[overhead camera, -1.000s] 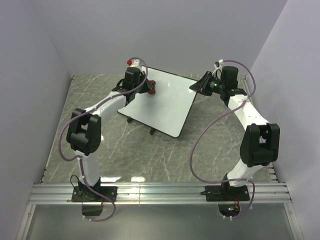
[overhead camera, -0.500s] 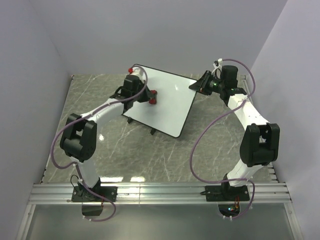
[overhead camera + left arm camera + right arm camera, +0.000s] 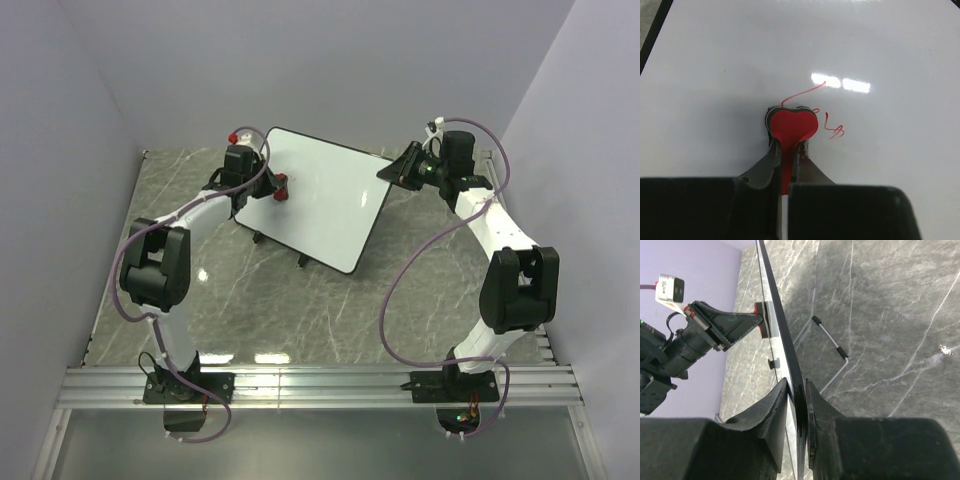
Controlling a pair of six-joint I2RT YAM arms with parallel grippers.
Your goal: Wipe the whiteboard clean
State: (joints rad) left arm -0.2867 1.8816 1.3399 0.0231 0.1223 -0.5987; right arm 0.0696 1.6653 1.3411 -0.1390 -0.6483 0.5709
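I'm pressing the eraser [image 3: 792,125], pinched in my left gripper [image 3: 786,150], against the whiteboard [image 3: 865,40] just beside red scribbles [image 3: 834,131], while my right gripper [image 3: 796,390] is clamping the whiteboard's edge.

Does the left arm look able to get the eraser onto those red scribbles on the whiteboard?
Probably yes. The left gripper holds the red eraser against the whiteboard, right beside the red scribbles, with nothing between them. The right gripper clamps the board's edge, away from that spot.
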